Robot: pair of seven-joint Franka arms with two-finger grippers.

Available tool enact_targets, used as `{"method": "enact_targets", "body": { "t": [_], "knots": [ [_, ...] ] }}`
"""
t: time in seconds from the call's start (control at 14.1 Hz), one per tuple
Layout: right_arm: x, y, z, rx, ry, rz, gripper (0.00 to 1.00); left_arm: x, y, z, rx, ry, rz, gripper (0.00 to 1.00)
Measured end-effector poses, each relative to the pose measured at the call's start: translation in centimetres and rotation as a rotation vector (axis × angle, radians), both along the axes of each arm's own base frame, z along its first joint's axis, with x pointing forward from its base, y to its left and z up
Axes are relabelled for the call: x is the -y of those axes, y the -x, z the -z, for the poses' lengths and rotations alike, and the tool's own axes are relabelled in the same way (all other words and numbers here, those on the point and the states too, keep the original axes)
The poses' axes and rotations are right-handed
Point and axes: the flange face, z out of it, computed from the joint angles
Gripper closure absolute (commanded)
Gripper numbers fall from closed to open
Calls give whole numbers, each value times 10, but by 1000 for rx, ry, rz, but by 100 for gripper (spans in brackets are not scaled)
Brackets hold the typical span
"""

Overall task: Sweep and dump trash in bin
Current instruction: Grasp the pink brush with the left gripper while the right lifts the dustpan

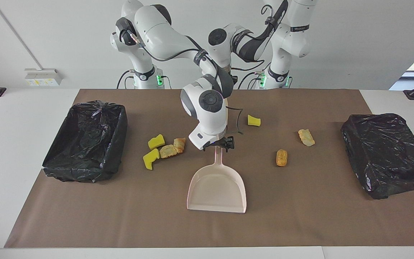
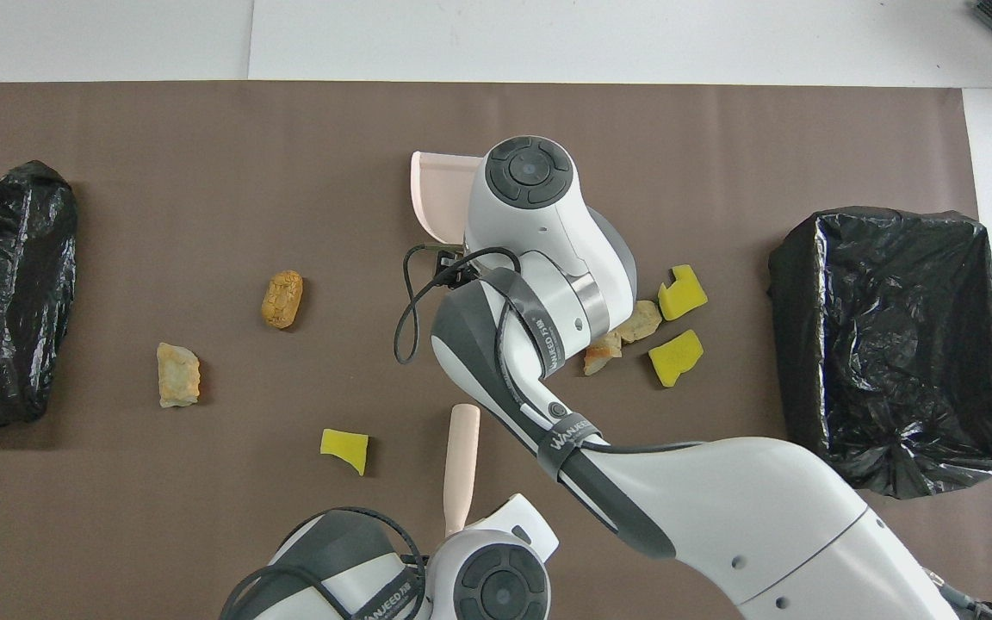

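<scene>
The right gripper (image 1: pixel 222 146), its jaws open at the dustpan (image 1: pixel 217 187) handle, has four trash scraps (image 1: pixel 164 148) just beside it toward the open black-lined bin (image 1: pixel 86 142), three scattered toward a covered bin (image 1: pixel 385 151); the left gripper's (image 2: pixel 461 525) state is hidden.

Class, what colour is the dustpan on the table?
Pale pink-beige; the dustpan shows best in the facing view.

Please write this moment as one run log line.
right gripper: at dustpan handle | left gripper: at beige stick | trash: seven scraps, none in dustpan
</scene>
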Motion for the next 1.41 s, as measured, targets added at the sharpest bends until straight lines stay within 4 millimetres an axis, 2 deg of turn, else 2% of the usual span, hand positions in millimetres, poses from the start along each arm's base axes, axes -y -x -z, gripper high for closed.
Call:
{"method": "enact_targets", "body": {
  "t": [0.14, 0.21, 0.28, 0.35, 0.42, 0.5, 0.78, 0.92, 0.99, 1.13, 1.27, 1.41],
  "knots": [
    [1, -1, 0, 0, 0, -3, 30, -34, -12, 5, -20, -10, -33, 100],
    [0, 0, 3, -2, 0, -11, 37, -52, -10, 12, -34, -20, -35, 100],
    [-1, 0, 6, -6, 2, -18, 56, -66, -7, 17, -40, -27, -37, 100],
    [-1, 0, 9, -9, 3, -24, 83, -79, -8, 20, -40, -24, -41, 100],
    [-1, 0, 11, -12, 4, -27, 100, -92, -16, 21, -36, -7, -38, 100],
    [-1, 0, 13, -14, 5, -28, 100, -106, -29, 22, -34, 15, -33, 100],
    [0, -1, 10, -11, 3, -27, 100, -179, -102, 31, 38, 105, -25, 100],
    [5, -5, -8, 16, -11, -51, 100, -206, -133, 33, 62, 134, -14, 100],
    [9, -6, -23, 39, -24, -95, 100, -214, -146, 31, 67, 139, -15, 100],
    [17, -5, -54, 79, -40, -187, 100, -215, -159, 24, 61, 137, -20, 100],
    [33, 3, -81, 84, -36, -293, 100, -212, -162, 1, 36, 129, -17, 100],
    [59, 21, -98, 44, -23, -509, 100, -220, -161, -33, 31, 128, -37, 100]
  ]
}}
